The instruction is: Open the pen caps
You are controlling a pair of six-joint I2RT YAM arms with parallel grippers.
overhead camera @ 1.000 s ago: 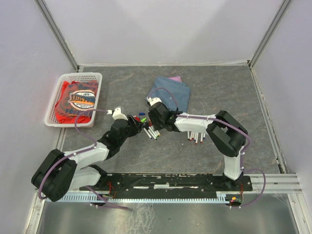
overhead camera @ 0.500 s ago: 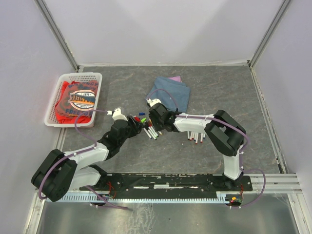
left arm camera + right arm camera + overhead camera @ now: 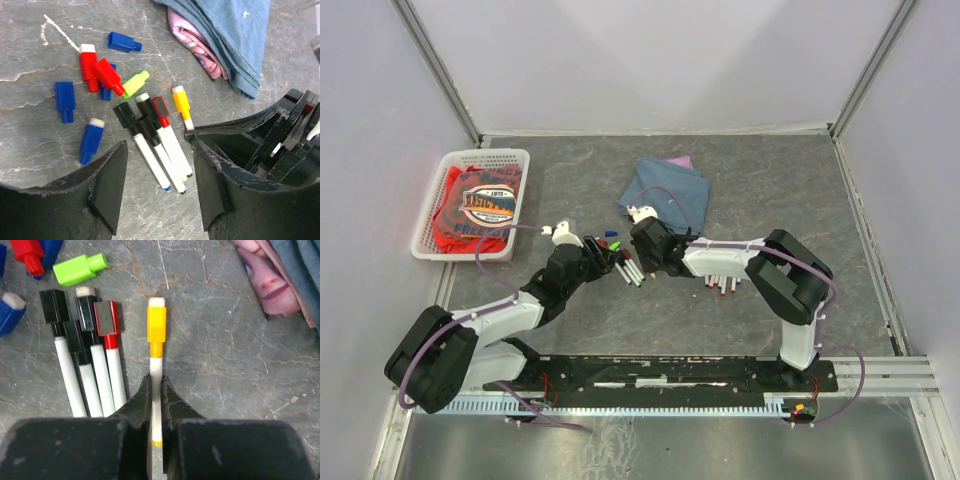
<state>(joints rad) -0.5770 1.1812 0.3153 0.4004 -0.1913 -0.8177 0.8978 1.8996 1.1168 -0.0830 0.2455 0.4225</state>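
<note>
Pens (image 3: 167, 145) lay side by side on the grey desk (image 3: 770, 190) between the two arms. Three had black caps, one had a red cap, and just to their right in the right wrist view lay a yellow-capped pen (image 3: 156, 325). The right pincer (image 3: 156, 407) was closed on the white barrel of that pen, below its cap, with one finger pressed against each side; the yellow cap sat on the barrel. The left pincer (image 3: 159, 192) hung above the capped pens with its jaws apart and nothing between them. Loose caps (image 3: 107, 74) were scattered just beyond the pens: two red ones touching each other, a green one beside them, and several blue ones spread around. A folded blue cloth (image 3: 667, 188) lay near them, farther back on the desk, with pink fabric (image 3: 192, 42) showing from under its edge. A second group of pens (image 3: 720, 283) lay beside the right forearm, apart from the first. At the left edge stood a white basket (image 3: 425, 212) holding a red garment (image 3: 480, 205).
</note>
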